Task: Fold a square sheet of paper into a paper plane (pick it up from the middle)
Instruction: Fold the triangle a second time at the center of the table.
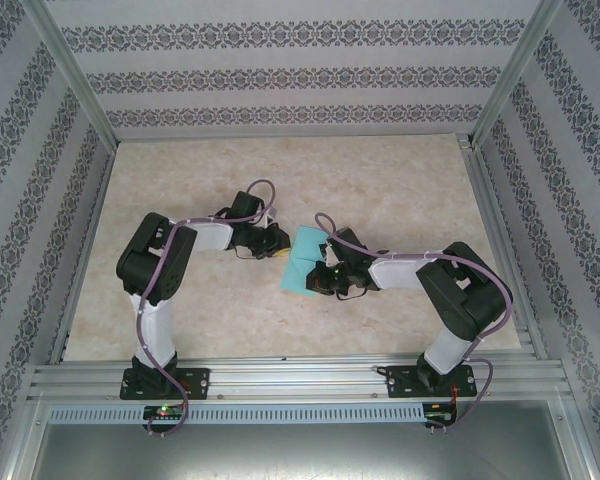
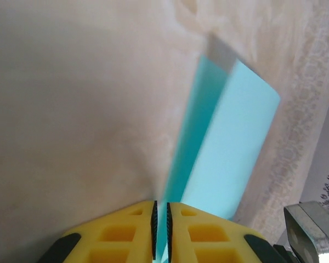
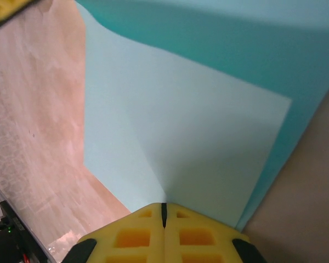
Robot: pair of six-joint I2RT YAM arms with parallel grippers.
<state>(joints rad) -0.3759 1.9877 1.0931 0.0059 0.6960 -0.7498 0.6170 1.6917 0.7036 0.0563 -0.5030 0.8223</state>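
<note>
Teal square sheet of paper (image 1: 300, 262) stood mid-table (image 1: 400, 190), bent into a loose half-fold. My left gripper (image 2: 161, 207) was slightly open at one edge and my right gripper (image 3: 164, 208) clamped on another (tight). First fold underway, I judged; next, align the halves and press the crease.

Black-white arms (image 1: 158, 322) (purple cables (image 1: 140, 300)), yellow tools (image 2: 162, 212).

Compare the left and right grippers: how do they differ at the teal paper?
The left gripper shows a thin slit at the edge of the square sheet of paper; the right gripper is pressed fully shut. The left gripper meets the sheet edge-on, the right gripper at a crease on its face. Both have yellow fingers.
</note>
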